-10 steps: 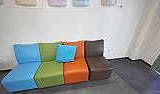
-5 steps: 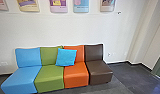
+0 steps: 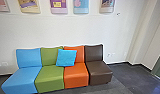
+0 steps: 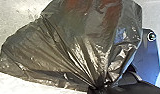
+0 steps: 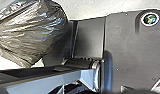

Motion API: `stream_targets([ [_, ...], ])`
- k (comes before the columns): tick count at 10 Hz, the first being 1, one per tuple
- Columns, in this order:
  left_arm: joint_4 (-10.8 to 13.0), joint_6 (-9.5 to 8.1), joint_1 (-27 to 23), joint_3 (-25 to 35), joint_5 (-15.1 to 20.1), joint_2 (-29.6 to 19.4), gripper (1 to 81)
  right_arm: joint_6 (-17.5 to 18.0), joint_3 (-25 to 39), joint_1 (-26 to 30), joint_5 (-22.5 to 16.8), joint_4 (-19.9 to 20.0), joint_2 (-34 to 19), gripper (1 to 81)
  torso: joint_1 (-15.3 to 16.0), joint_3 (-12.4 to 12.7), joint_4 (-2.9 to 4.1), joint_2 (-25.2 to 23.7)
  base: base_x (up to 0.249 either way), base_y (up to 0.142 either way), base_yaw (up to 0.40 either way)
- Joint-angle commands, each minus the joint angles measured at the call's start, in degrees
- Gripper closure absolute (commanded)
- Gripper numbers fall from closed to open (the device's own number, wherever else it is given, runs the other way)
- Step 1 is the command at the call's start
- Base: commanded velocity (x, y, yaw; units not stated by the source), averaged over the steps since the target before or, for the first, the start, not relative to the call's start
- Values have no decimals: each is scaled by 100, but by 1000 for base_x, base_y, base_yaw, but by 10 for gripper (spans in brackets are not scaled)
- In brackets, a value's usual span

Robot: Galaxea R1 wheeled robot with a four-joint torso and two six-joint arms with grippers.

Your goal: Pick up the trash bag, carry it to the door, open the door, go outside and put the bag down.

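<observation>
Since a second ago, the robot's head view has tipped up a little, so more of the posters (image 3: pixel 59 6) shows on the white wall (image 3: pixel 78 28). Four seats in a row stand by that wall, on the dark floor (image 3: pixel 131 77): from left to right, a blue seat (image 3: pixel 21 77), a green seat (image 3: pixel 49 77), an orange seat (image 3: pixel 75 76) and a brown seat (image 3: pixel 98 71). A bright blue cushion (image 3: pixel 66 58) leans on the backs of the green and orange ones. Low down by the robot's own dark base is the trash bag (image 4: pixel 71 42), shiny and puffy. Its top is all bunched up, and the left gripper (image 4: pixel 99 86) looks squeezed shut on it, though that spot is blurry. I can't tell how far open the right gripper is, or if it has anything.
</observation>
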Motion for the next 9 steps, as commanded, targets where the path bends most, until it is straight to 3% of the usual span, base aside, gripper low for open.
stream_targets([
  [1,52,19,-321,-3,343,-18,811,-25,19,255,-442,-46,15,10,-351,0,0,549,0,0,0],
  [7,44,11,-321,-3,343,-9,811,-25,-52,246,-442,-46,50,10,-321,0,0,551,0,0,0],
  [8,44,11,-321,-3,343,-9,811,-25,-43,246,-442,-46,51,10,-324,262,0,551,0,0,0],
  [9,52,19,-321,-12,343,-9,811,-25,-52,246,-442,-64,60,10,-324,366,0,553,0,0,0],
])
